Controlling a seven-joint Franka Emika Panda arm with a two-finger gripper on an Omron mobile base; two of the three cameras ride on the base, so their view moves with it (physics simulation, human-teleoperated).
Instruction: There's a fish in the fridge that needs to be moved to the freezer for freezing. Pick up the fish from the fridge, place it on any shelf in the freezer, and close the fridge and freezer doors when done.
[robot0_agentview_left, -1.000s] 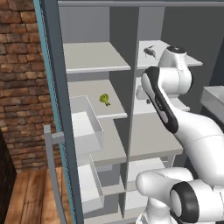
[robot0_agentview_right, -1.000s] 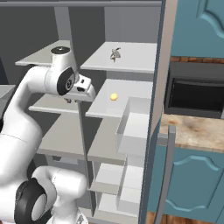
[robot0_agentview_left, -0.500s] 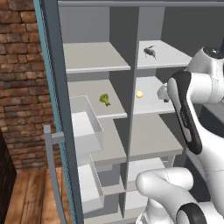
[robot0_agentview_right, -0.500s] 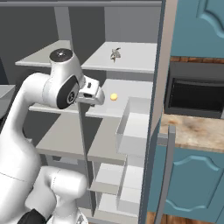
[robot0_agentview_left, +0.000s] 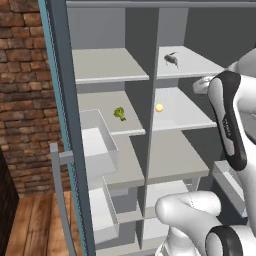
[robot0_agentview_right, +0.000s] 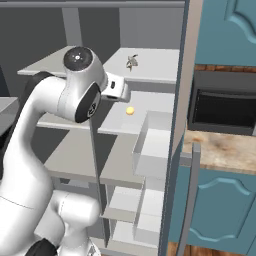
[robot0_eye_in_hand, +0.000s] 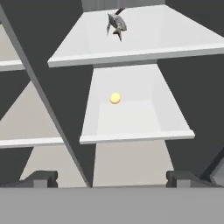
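**Open unit, fish on the upper shelf, gripper spread and empty**

The tall slate-grey unit stands with both doors swung wide, a thin vertical divider (robot0_agentview_left: 148, 150) splitting it into two compartments of flat, pale grey, matte shelf boards. The left door (robot0_agentview_left: 60, 125) carries two clear box-shaped bins and a grey bar handle (robot0_agentview_left: 59, 200); the right door (robot0_agentview_right: 181, 125) carries bins and a bar handle too. Beside it sit teal cabinets (robot0_agentview_right: 220, 200) and a black oven front (robot0_agentview_right: 222, 107); a brick wall (robot0_agentview_left: 22, 90) borders the left.

Three small items lie inside. The fish (robot0_eye_in_hand: 116, 24), slender, dark grey and thin-tailed, rests alone on the upper shelf (robot0_eye_in_hand: 175, 39) of the right-hand compartment, near the back. One round yellow ball (robot0_eye_in_hand: 115, 98) sits on the shelf below. One green broccoli floret (robot0_agentview_left: 119, 113) lies left of the divider.

The gripper (robot0_eye_in_hand: 111, 178) hangs outside the shelf fronts, fingers far apart, grasping nothing, with bare shelf around the fish.
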